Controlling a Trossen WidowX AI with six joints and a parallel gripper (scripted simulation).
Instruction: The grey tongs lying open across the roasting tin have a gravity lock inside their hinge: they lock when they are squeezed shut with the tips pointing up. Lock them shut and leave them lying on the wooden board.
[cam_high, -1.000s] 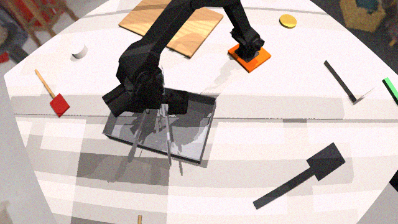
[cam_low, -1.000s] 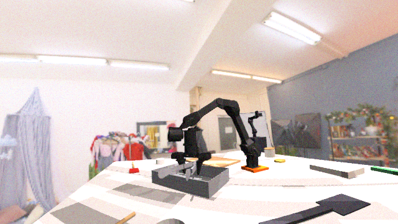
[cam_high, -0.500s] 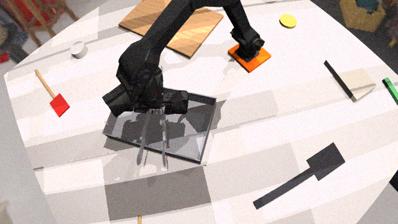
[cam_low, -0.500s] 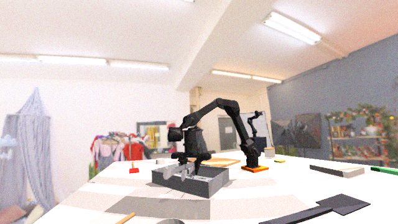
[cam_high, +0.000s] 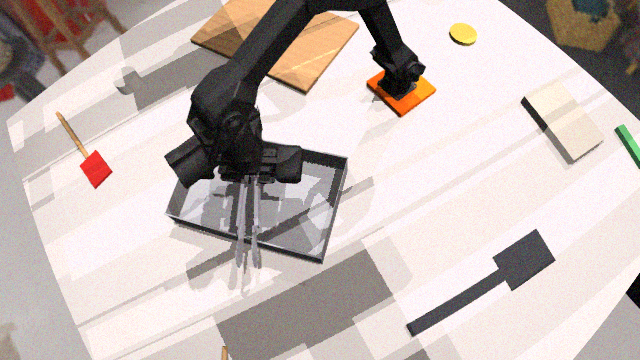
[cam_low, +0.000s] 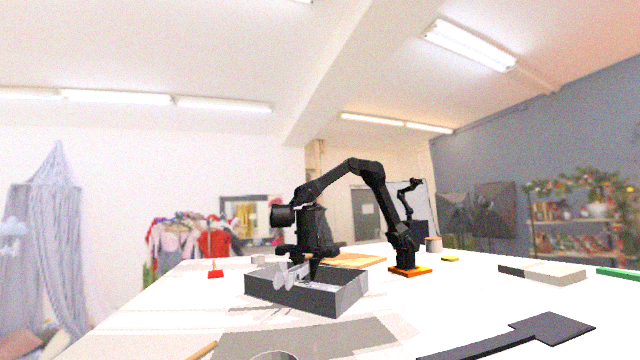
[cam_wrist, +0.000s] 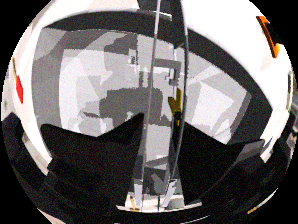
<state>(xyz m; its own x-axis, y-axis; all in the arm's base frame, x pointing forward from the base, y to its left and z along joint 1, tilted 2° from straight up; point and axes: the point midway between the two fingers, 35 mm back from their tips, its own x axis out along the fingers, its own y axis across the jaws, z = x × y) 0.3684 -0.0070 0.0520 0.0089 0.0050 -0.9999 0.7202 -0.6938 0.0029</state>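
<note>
The grey tongs (cam_high: 256, 260) (cam_low: 278, 277) lie across the roasting tin (cam_high: 335, 212) (cam_low: 290, 295) (cam_wrist: 100, 21), tips past its near wall. Their two arms stand close together, nearly parallel, with a narrow gap between them. My gripper (cam_high: 248, 177) (cam_wrist: 157, 119) points down over the tin, one finger against the outside of each arm, shut on the tongs. A small yellow piece (cam_wrist: 175, 107) shows at the right arm in the wrist view. The hinge is hidden under the gripper in the top view. The wooden board (cam_high: 320, 45) (cam_low: 367, 259) lies behind the tin, partly hidden by my arm.
A red paddle (cam_high: 95, 169) (cam_low: 215, 274) with a wooden handle lies left of the tin. A dark flat paddle (cam_high: 525, 260) (cam_low: 552, 327) lies at the front right. A beige block (cam_high: 565, 120) and a yellow disc (cam_high: 463, 33) lie right of my orange base (cam_high: 401, 107).
</note>
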